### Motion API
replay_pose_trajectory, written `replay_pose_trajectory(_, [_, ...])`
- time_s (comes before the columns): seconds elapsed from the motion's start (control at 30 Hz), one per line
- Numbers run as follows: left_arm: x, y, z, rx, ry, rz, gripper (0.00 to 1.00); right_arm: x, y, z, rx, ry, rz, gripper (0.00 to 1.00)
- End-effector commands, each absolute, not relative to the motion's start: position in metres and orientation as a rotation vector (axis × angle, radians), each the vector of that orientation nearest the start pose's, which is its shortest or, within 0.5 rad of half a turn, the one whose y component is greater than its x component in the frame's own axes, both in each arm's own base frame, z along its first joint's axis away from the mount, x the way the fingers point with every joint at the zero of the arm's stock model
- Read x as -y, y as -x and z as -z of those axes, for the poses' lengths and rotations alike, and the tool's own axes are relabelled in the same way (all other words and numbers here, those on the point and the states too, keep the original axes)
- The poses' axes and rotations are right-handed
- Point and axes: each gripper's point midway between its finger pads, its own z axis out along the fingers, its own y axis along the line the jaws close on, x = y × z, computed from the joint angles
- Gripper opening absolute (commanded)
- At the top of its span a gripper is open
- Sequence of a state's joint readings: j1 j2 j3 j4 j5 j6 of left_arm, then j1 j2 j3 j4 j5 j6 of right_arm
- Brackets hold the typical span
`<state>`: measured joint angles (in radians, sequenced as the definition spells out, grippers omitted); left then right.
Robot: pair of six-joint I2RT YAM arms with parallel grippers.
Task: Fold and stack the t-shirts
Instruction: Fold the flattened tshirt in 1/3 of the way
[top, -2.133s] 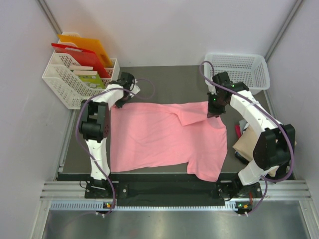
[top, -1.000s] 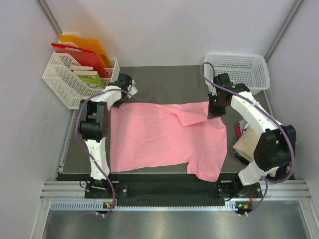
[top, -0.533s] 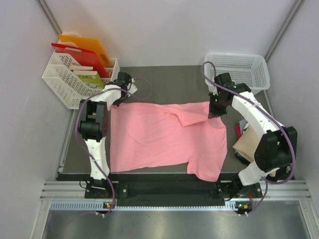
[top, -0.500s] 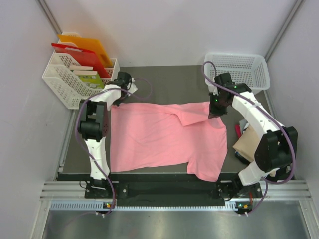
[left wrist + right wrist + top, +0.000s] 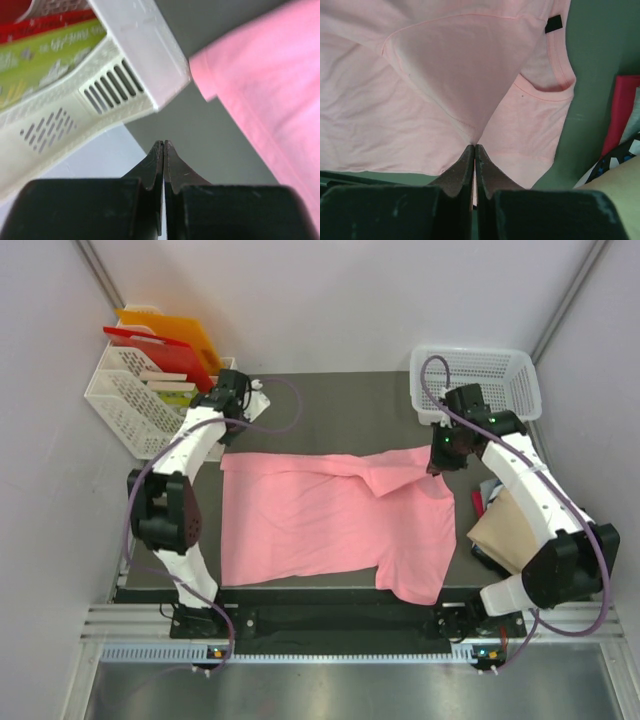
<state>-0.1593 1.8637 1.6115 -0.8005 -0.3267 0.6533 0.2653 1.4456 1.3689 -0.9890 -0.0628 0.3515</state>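
A salmon-pink t-shirt [image 5: 320,515] lies spread on the dark table, its far right corner folded inward. My right gripper [image 5: 437,466] is shut on that raised fold; the right wrist view shows the jaws closed on pink cloth [image 5: 465,80] at the tip [image 5: 475,146]. My left gripper [image 5: 219,432] is shut and empty, held above the table just off the shirt's far left corner [image 5: 260,75]; its closed tip [image 5: 163,143] is over bare table. A tan-beige shirt [image 5: 505,525] lies folded at the right edge, with a red one [image 5: 478,502] and a dark one [image 5: 482,556] beside it.
A white rack [image 5: 130,405] holding orange and red boards stands at the far left, close to my left gripper; its corner [image 5: 150,65] fills the left wrist view. A white mesh basket [image 5: 480,380] stands at the far right, behind my right arm.
My left gripper has left the shirt's far left corner and drawn back toward the white rack. My right gripper has shifted slightly right and back, still holding the fold.
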Motion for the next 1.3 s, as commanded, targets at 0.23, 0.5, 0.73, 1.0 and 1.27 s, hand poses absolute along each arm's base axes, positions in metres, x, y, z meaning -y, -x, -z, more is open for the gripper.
replay_pose_trajectory(0.23, [-0.011,-0.382,-0.161,-2.529,-0.939,-0.529,0.0,-0.096,-0.317,-0.234,-2.522,-0.146,-0.285,0.0])
replay_pose_trajectory(0.5, [-0.005,-0.366,-0.09,-2.624,-0.914,-0.501,0.44,-0.101,-0.322,-0.228,-2.537,-0.144,-0.316,0.0])
replay_pose_trajectory(0.73, [0.004,-0.405,-0.053,-2.718,-0.75,-0.426,0.47,-0.106,-0.321,-0.218,-2.564,-0.135,-0.344,0.0])
replay_pose_trajectory(1.0, [0.008,-0.456,-0.05,-2.71,-0.647,-0.424,0.42,-0.101,-0.315,-0.209,-2.581,-0.136,-0.312,0.0])
replay_pose_trajectory(1.27, [0.005,-0.455,-0.045,-2.729,-0.628,-0.423,0.4,-0.097,-0.314,-0.209,-2.587,-0.145,-0.284,0.0])
